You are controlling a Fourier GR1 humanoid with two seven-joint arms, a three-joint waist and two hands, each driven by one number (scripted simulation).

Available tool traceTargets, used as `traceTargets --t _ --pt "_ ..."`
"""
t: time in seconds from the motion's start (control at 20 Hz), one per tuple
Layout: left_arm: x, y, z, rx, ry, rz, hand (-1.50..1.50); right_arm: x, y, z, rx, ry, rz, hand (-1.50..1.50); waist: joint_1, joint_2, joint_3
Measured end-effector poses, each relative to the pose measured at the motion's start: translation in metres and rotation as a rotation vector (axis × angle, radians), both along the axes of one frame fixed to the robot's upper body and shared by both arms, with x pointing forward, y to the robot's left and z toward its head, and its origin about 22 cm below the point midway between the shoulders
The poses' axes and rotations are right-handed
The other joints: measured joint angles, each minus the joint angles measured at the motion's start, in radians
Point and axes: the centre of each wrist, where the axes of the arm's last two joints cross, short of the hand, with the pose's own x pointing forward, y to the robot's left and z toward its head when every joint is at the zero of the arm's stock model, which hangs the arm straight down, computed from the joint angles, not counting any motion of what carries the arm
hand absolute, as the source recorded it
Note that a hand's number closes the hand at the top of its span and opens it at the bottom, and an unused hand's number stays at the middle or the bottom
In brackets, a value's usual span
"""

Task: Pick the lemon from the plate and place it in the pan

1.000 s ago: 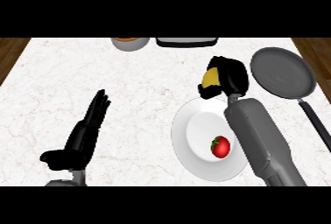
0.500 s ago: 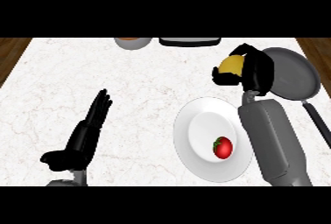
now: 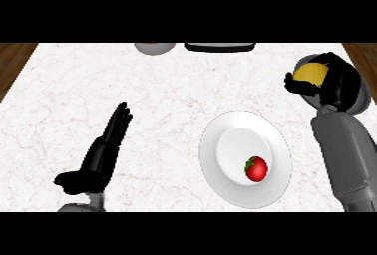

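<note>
Upper right of the frame: your right hand [image 3: 336, 83] is curled round the lemon [image 3: 310, 73], hanging over the pan [image 3: 362, 95] and well clear of the plate [image 3: 237, 137]. (Only the tomato [image 3: 256, 169] sits on that plate, lower right.) Your left hand [image 3: 103, 154] rests open at lower left, fingers straight. The lemon looks light, firm and round, so I'd expect it to roll once freed, and its waxy skin may slip. A hold across its middle suits it. Release it low over the pan's floor, I'd say.
</note>
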Motion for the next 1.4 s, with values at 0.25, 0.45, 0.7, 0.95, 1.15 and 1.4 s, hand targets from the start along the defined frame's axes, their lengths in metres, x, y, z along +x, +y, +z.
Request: traceTargets --t 0.25,0.45,0.7,0.95,1.15,1.4 --pt "0.005 -0.003 0.001 0.006 -0.005 -0.016 0.00 0.006 -0.049 -0.001 -0.102 -0.056 -0.106 1.50 0.013 0.005 0.001" --pt "0.006 -0.008 0.002 0.004 -0.010 -0.031 0.00 0.006 -0.078 -0.001 -0.090 -0.137 -0.174 1.50 0.027 0.011 0.002" --pt "0.007 -0.011 0.005 -0.005 -0.017 -0.049 0.00 -0.001 -0.116 0.005 -0.084 -0.177 -0.209 1.50 0.042 0.018 0.004" --pt "0.009 -0.010 0.008 -0.002 -0.030 -0.061 0.00 -0.010 -0.142 0.002 -0.023 -0.098 -0.225 -1.50 0.059 0.026 0.005" --pt "0.011 -0.013 0.013 0.000 -0.039 -0.083 0.00 -0.018 -0.151 -0.010 0.040 0.122 -0.168 -1.50 0.079 0.035 0.005" --pt "0.015 -0.018 0.015 0.001 -0.041 -0.093 0.00 -0.013 -0.144 -0.010 0.172 0.209 -0.064 -1.50 0.087 0.039 0.008"
